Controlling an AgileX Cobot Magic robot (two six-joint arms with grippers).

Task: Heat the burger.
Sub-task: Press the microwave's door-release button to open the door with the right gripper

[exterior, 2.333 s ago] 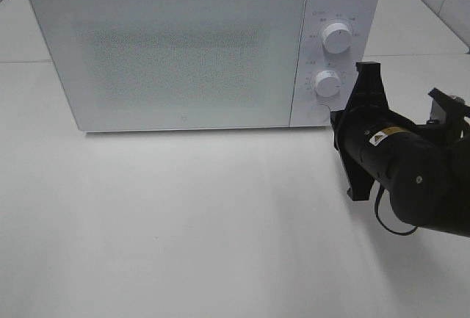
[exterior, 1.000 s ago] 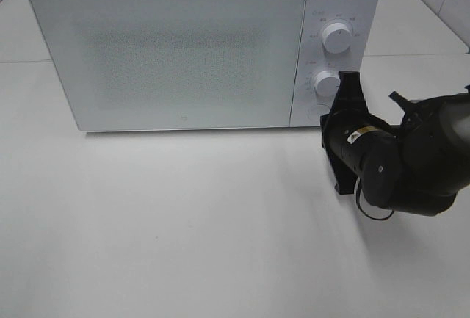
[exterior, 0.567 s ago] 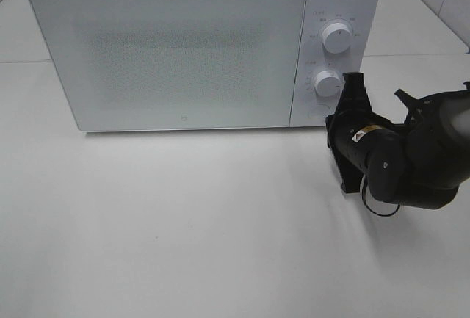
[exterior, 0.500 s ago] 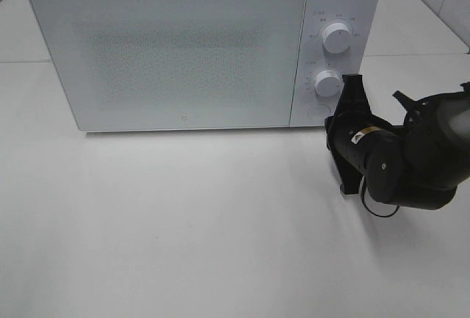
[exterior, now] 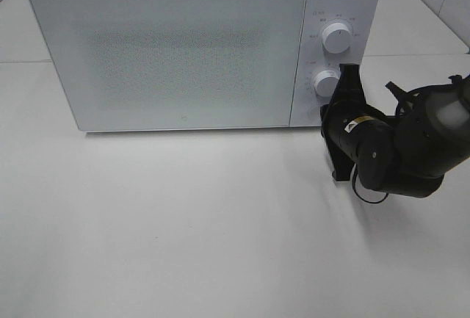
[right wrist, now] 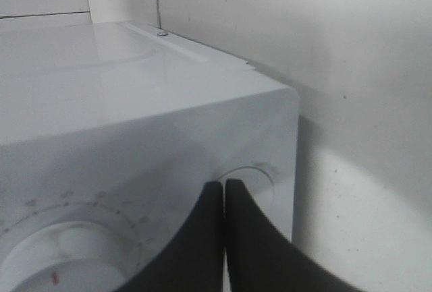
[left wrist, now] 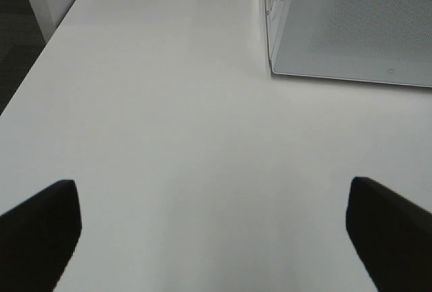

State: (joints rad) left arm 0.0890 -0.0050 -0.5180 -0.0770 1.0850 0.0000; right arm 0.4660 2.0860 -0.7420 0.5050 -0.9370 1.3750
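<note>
Right pincer (right wrist: pixel 224 187), its tips pressed together, points at the microwave (exterior: pixel 176 53) control panel.

The round button (right wrist: pixel 248 179) sits directly ahead of the closed tips, with the lower dial (right wrist: pixel 67 258) just beside them; contact cannot be confirmed. The left pincer (left wrist: pixel 210 189) hangs spread wide and empty over the white table (exterior: pixel 183 230), the microwave's shut door (left wrist: pixel 358 22) well ahead of it. The burger's whereabouts cannot be told.

Bright, even light; soft shadows
</note>
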